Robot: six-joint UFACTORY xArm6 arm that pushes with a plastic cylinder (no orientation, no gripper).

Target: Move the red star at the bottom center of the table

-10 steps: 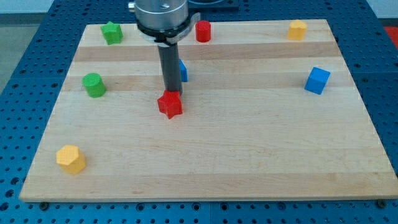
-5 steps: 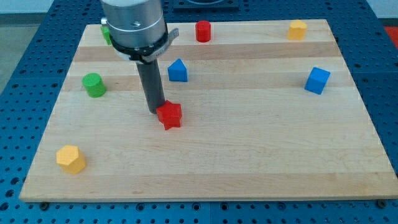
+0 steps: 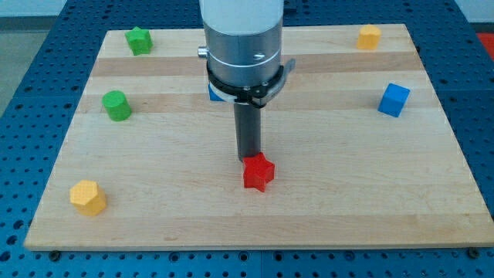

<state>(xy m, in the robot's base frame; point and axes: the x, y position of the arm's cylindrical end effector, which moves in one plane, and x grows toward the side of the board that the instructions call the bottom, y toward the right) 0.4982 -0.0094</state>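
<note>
**Rod tip against the red star, low on the board**

My tip (image 3: 247, 158) has no jaws to open or clench; the dark rod's end touches the top-left side of the red star (image 3: 258, 172), which lies below the board's middle, toward the bottom edge.

Along the left edge of the pale, grained wooden board (image 3: 347, 193) lie a yellow faceted block (image 3: 87, 197) near the bottom-left corner, a green cylinder (image 3: 116, 105), and a green star (image 3: 139, 39) at the top-left corner. A blue block (image 3: 213, 93) peeks from behind the arm. Near the right edge lies a blue cube (image 3: 394, 100); a yellow faceted block (image 3: 369, 35) lies toward the top-right corner.
</note>
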